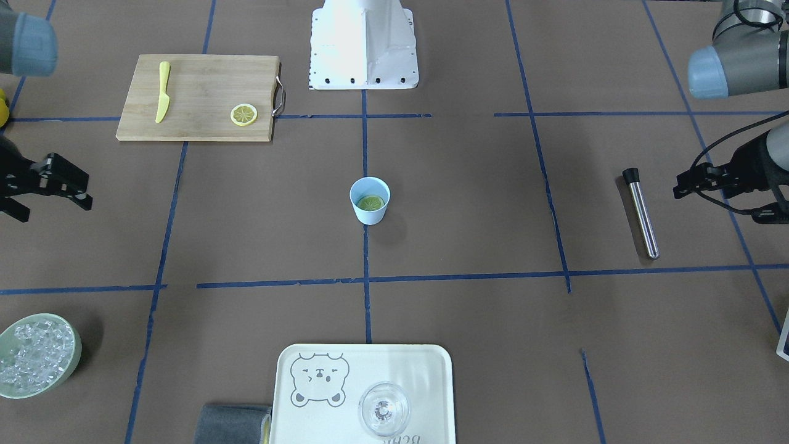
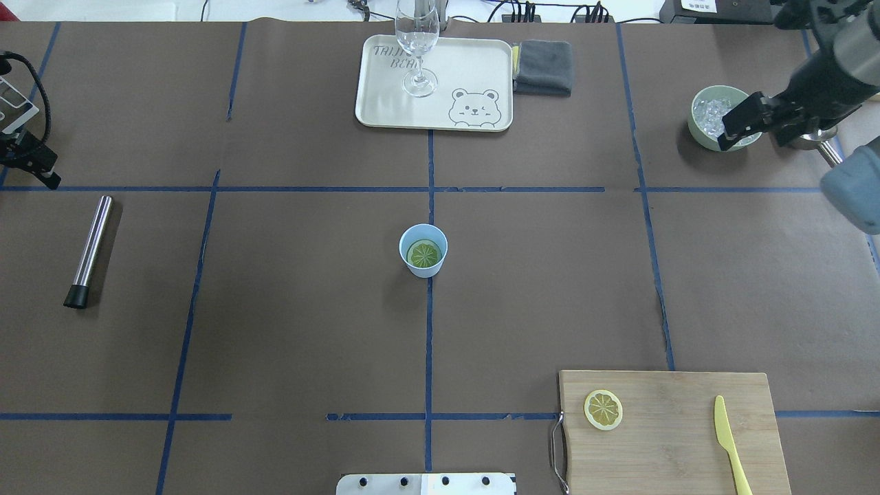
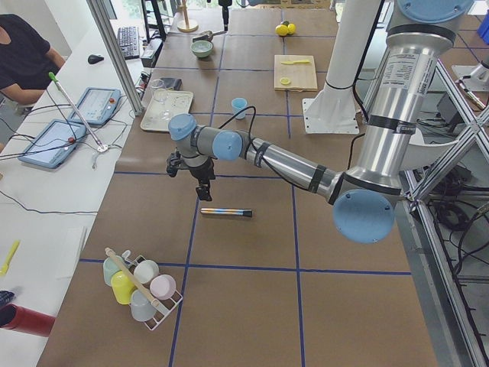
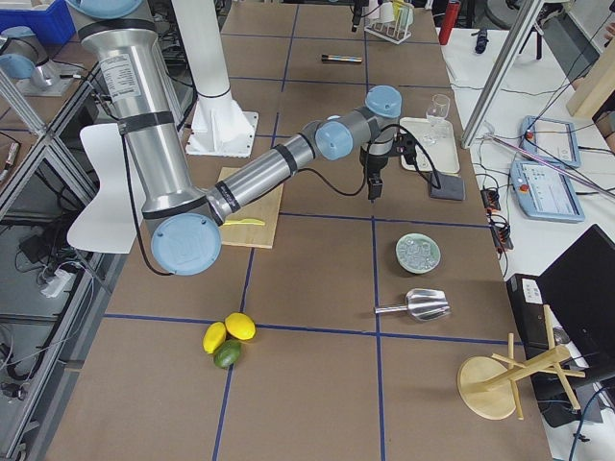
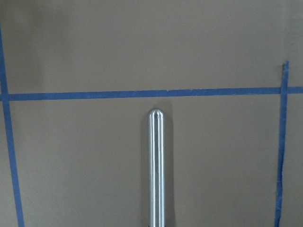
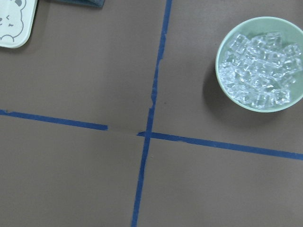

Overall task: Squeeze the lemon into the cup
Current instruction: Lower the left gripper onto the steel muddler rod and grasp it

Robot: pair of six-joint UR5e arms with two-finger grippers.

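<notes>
**Green-rinded lime (image 2: 423, 254) down inside the cup (image 2: 424, 271), both arms out at the bench ends**

Spoked face up on the cup's blue floor, ringed by the wall on every side. Cup upright at the middle of the brown-papered bench (image 2: 309, 309), standing on a blue tape line.

Right gripper (image 1: 57, 211) well off toward one bench end, hanging above the paper near the pale green bowl of ice (image 1: 77, 354). Jaws spread apart and empty. Arm stretched long and low from the base, gripper pointing down. Bowl, a tape cross and a corner of the tray in its wrist camera.

Left gripper (image 1: 681, 188) at the opposite end, pointing down near the bare steel end of a black-capped rod (image 1: 640, 213) that lies on the paper. Jaws open or closed: cannot tell. Forearm reaching out almost level, rounded rod tip straight under its wrist camera.

Further out, a second slice (image 1: 243, 115) on the wooden cutting board (image 1: 197, 80), close to the robot's base on its right. Yellow plastic knife (image 1: 163, 91) on the same board, apart from that slice. Across the bench from the base, a cream tray (image 1: 425, 370) with a bear drawing, a clear stemmed glass (image 1: 384, 409) upright on it, and a folded grey cloth (image 1: 234, 424) against the tray's edge. All of these well apart from the cup.
</notes>
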